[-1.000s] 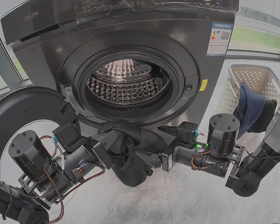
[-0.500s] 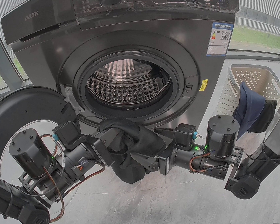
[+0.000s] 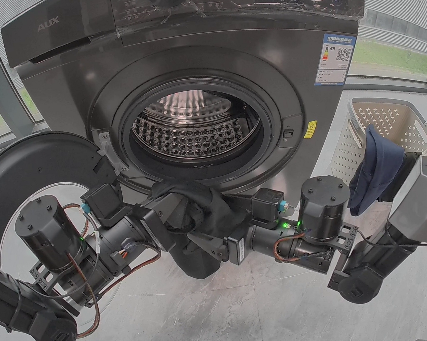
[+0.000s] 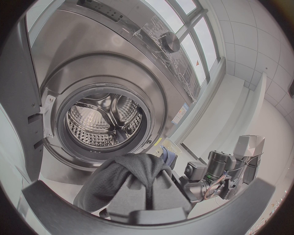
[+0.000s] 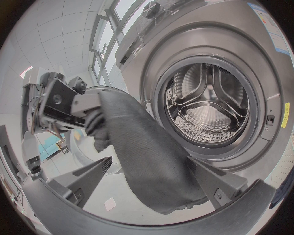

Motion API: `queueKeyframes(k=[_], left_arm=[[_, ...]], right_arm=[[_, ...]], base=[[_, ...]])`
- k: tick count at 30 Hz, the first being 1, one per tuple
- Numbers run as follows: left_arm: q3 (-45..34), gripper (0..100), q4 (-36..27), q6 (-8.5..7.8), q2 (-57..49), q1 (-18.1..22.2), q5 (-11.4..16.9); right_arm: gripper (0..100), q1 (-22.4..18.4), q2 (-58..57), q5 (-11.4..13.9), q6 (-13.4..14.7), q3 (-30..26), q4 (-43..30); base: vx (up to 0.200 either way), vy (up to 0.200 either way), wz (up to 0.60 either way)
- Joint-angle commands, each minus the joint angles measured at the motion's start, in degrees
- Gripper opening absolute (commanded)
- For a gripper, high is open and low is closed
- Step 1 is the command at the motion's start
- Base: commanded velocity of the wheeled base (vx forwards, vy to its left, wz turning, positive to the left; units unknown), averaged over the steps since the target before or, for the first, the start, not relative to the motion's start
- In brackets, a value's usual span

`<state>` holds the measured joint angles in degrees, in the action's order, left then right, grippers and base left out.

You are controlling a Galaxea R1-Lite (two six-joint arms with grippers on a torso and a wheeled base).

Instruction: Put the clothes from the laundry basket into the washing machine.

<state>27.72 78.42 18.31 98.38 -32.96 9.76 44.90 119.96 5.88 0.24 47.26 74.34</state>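
Comparing with a second ago, I see my right gripper [image 3: 209, 241] has slid toward frame centre, closer against the dark grey knit garment [image 3: 211, 211]. It hangs mid-frame, just below the drum mouth [image 3: 195, 124] of the grey front-loading washing machine [image 3: 60, 95]. My left gripper [image 3: 177, 211] is clamped on its top fold. The right one's fingers stand wide apart, with cloth draped between them. At right, a navy cloth [image 3: 372, 169] hangs over the white perforated laundry basket [image 3: 397, 120].
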Motion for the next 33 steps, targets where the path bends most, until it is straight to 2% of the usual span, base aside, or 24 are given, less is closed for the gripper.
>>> queueKeyframes(k=[1, 5, 13, 25, 33], left_arm=[[-0.6, 0, 0.0, 0.06, -0.5, 0.0, 0.1], [-1.3, 0, 0.3, 0.15, -0.4, 0.0, 0.1], [-1.6, 0, 2.0, 0.15, 0.1, 0.0, 0.2], [-1.7, 0, 2.0, 0.15, -0.1, 0.0, 0.1], [-2.6, 0, 2.1, 0.15, -0.4, 0.0, 0.2]], right_arm=[[100, -2.1, 3.5, -0.8, -0.2, 4.5, -0.1], [100, -4.1, 0.5, -0.8, -0.2, 4.3, -0.2], [100, -7.5, -5.5, -0.3, -0.7, -0.5, -0.2], [100, -8.5, -7.7, -0.3, -1.4, -4.1, -0.2], [100, -9.6, -6.3, -0.3, -1.5, -3.6, -0.2]], base=[[0.000, 0.000, 0.00], [0.000, 0.000, 0.00], [0.000, 0.000, 0.00], [0.000, 0.000, 0.00], [0.000, 0.000, 0.00]])
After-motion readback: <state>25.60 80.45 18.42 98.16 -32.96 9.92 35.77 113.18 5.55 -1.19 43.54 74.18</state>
